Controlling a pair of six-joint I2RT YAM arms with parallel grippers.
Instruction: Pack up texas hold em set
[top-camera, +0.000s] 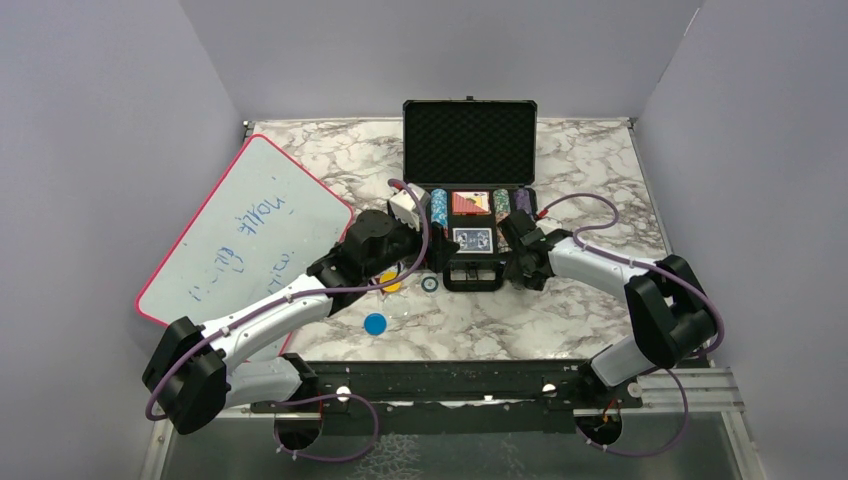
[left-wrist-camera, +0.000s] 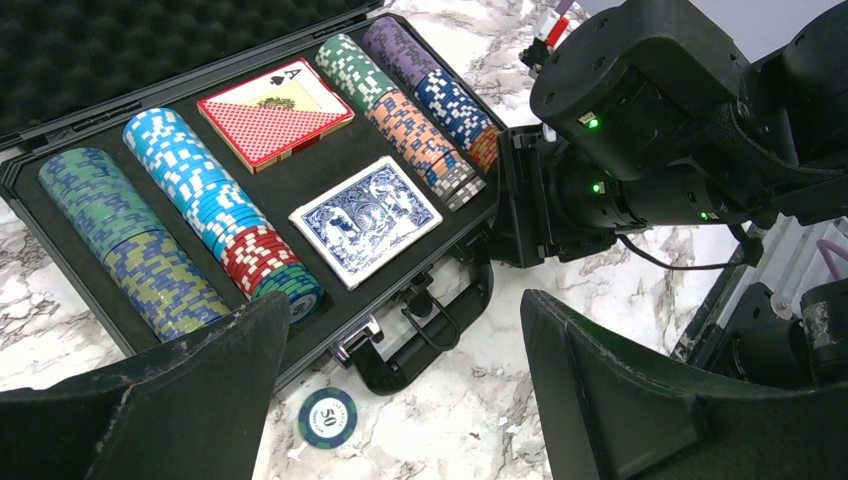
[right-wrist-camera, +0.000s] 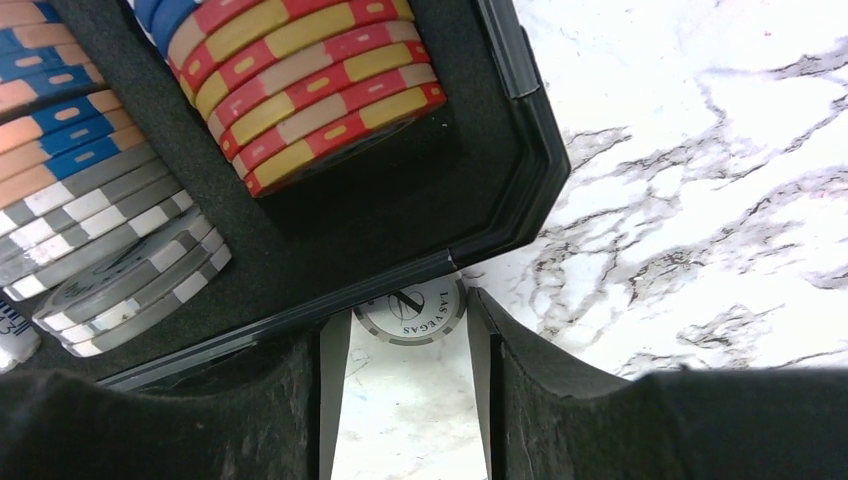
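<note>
The black briefcase (top-camera: 468, 140) stands open at the back centre, lid upright. Its tray (left-wrist-camera: 330, 175) holds rows of multicoloured chips (left-wrist-camera: 215, 205), a red deck (left-wrist-camera: 275, 115) and a blue deck (left-wrist-camera: 365, 215). My left gripper (top-camera: 418, 228) is open and empty over the case's front left part; in its wrist view the gripper (left-wrist-camera: 400, 300) hangs over the handle (left-wrist-camera: 440, 320), with a blue 50 chip (left-wrist-camera: 327, 416) on the table below. My right gripper (top-camera: 522, 268) is at the case's front right corner. Its fingertips (right-wrist-camera: 480, 310) pinch a grey Las Vegas chip (right-wrist-camera: 412, 308) lying flat against the case rim.
A red-edged whiteboard (top-camera: 245, 235) lies at the left under my left arm. A yellow button (top-camera: 390, 282) and a blue button (top-camera: 375, 323) lie on the marble table (top-camera: 590, 170) in front of the case. Grey walls close off three sides.
</note>
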